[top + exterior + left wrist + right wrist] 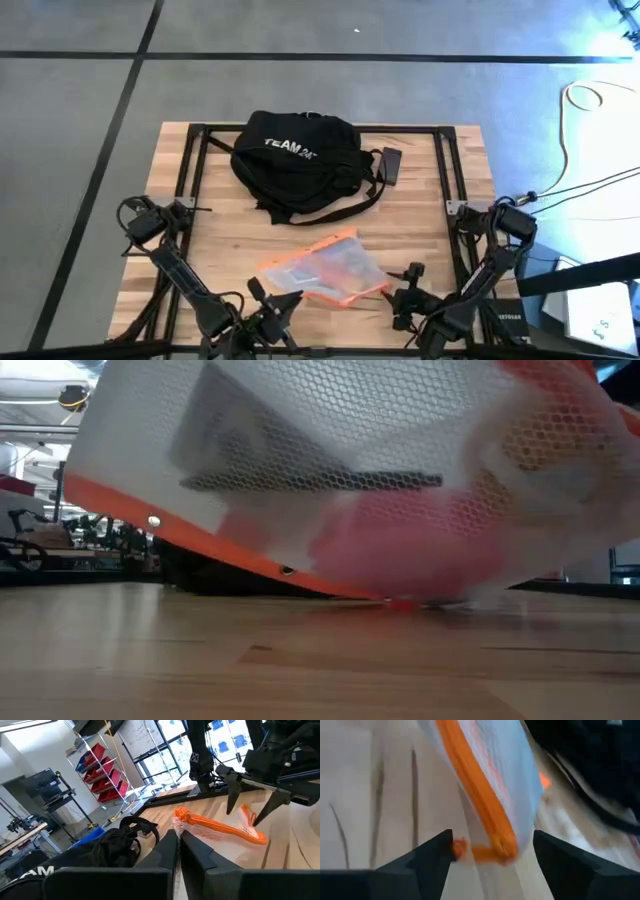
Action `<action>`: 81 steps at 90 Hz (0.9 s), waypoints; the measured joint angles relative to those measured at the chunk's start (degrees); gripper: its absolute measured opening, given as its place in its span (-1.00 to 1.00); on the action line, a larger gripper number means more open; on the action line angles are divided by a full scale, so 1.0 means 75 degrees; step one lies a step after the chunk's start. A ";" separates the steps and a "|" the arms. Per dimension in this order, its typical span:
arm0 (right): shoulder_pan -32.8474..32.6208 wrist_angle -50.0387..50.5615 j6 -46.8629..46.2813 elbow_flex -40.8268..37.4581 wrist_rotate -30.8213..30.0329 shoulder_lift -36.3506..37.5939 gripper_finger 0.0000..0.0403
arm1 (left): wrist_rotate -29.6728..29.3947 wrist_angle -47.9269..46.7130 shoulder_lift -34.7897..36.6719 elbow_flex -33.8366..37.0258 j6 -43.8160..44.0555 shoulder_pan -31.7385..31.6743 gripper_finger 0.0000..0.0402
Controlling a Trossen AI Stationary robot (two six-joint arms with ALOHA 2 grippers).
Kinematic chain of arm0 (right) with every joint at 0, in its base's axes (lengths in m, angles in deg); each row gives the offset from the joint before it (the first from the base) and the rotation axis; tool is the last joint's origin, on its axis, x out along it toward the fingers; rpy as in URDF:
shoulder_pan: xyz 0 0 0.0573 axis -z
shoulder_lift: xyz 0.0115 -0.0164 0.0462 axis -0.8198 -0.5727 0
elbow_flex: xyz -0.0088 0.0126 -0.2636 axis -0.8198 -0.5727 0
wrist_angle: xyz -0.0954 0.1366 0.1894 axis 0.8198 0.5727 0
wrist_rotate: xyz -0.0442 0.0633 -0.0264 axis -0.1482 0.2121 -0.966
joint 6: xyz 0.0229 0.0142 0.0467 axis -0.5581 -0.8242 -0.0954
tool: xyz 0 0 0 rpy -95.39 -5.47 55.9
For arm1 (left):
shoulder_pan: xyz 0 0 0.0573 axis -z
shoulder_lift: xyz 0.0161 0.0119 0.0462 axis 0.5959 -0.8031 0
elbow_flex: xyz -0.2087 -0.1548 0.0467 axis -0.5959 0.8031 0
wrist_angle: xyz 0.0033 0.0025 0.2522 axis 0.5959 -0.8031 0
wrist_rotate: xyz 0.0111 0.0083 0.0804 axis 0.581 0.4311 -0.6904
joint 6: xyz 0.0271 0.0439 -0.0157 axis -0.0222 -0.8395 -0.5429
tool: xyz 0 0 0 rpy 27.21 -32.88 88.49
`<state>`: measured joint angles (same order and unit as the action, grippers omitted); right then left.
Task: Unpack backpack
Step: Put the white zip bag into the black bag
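High view: the backpack (297, 160) is lying near the bench's (430, 225) far edge; the mesh pouch (325, 266) is being flanked by the spread right claw (399, 297) and the pressed-together left claw (272, 305).

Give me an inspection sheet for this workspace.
Surface: wooden table on a black frame.
Job's things: black backpack at the far middle.
Clutter: mesh pouch with orange trim, near edge; dark flat object beside the backpack.
Grippers: left pincer shut, at the pouch's near-left corner; right pincer open around the pouch's zipper end.
Cables: white cable on the floor.
Surroundings: grey floor; shelving with red bins.
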<state>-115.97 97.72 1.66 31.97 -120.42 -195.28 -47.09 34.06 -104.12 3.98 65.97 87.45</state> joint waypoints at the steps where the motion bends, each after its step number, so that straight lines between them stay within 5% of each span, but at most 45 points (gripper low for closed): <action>1: 0.0006 -0.0049 0.0087 0.0000 -0.0040 0.0000 0.25 | 0.0000 0.0000 0.0000 0.0000 0.0002 0.0000 -1.00; 25: 0.0330 -0.0296 0.0675 0.0000 -0.0188 0.0000 -0.05 | 0.0000 -0.0003 0.0000 0.0000 0.0003 0.0000 -1.00; 52: 0.0479 -0.0257 0.1072 0.0000 0.0363 0.0000 -0.93 | 0.0171 0.0000 0.0000 0.0000 0.0006 0.0012 -1.00; 81: 0.0476 0.0926 0.0706 0.0686 0.0627 0.0017 -0.98 | 0.0019 0.0009 0.0000 0.0000 0.0025 0.0012 -1.00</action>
<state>-112.40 104.66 6.96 37.11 -115.71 -195.15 -46.95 34.13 -104.12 3.98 66.16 87.54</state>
